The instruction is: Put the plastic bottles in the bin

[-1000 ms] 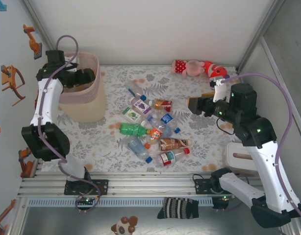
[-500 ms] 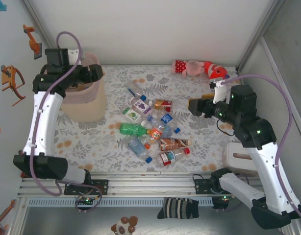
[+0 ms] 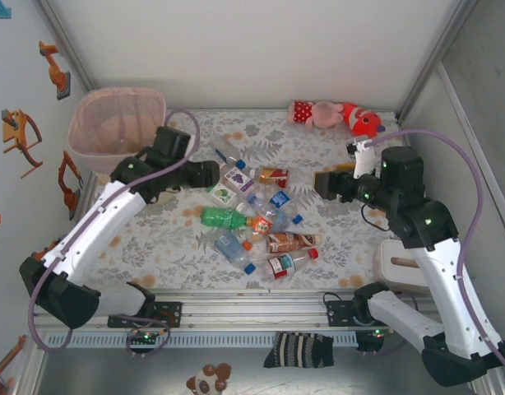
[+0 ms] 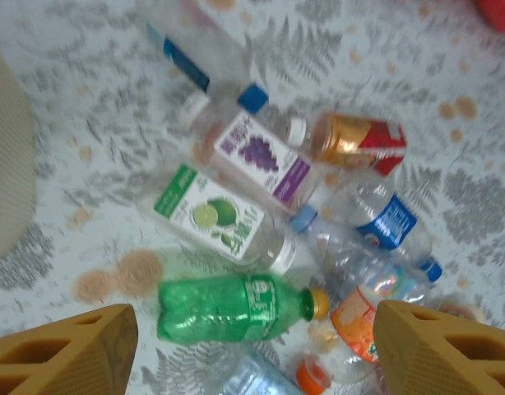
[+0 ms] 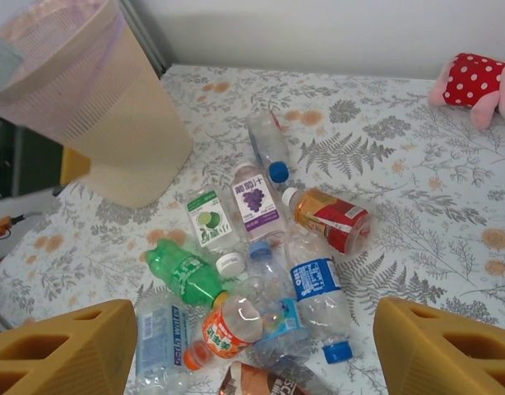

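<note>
Around table middle, heaped plastic bottles: clear, green, brown; grape label, lime label, lettering unreadable. At far left corner, pale pink perforated bin. Left gripper, right gripper spread wide, empty.

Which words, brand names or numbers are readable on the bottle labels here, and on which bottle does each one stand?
None reads with certainty.
Clear plastic bottle with purple grape label: characters too blurred.
Clear plastic bottle with green lime label: print too small.
Clear plastic bottle with blue label: white print blurred.
Green plastic bottle: label blurred.
</note>
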{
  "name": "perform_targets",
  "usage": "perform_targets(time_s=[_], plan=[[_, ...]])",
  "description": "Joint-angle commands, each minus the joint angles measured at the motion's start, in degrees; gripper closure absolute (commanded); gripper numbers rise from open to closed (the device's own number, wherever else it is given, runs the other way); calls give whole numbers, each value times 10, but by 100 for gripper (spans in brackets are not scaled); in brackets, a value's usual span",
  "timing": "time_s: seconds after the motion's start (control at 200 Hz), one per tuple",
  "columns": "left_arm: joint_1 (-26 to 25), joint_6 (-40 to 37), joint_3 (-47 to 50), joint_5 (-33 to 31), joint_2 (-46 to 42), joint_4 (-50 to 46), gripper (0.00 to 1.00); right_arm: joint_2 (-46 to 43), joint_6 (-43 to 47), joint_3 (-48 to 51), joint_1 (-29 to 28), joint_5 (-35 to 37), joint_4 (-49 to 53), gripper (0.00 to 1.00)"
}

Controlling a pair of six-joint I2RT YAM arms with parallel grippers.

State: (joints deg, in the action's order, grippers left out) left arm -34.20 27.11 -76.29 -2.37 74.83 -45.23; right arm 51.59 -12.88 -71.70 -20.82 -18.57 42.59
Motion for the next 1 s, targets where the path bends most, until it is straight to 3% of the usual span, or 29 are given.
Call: perform_targets(time_s=[0.0, 0.17, 0.506, 0.801, 0.996], plan=[[-30, 84, 39, -48, -7, 19, 25, -12, 17, 14, -2, -8, -9, 25], [-65, 176, 101, -64, -5, 33, 25, -19, 22, 28, -2, -5, -5, 25], [-141, 449, 166, -100, 28, 26, 25, -36, 28, 54, -1, 6, -4, 25], [-187, 552, 182, -75, 100, 25, 25, -42, 28, 60, -1, 10, -2, 25], [-190, 596, 199, -68, 118, 25, 23, -43, 28, 62, -1, 10, 0, 25]])
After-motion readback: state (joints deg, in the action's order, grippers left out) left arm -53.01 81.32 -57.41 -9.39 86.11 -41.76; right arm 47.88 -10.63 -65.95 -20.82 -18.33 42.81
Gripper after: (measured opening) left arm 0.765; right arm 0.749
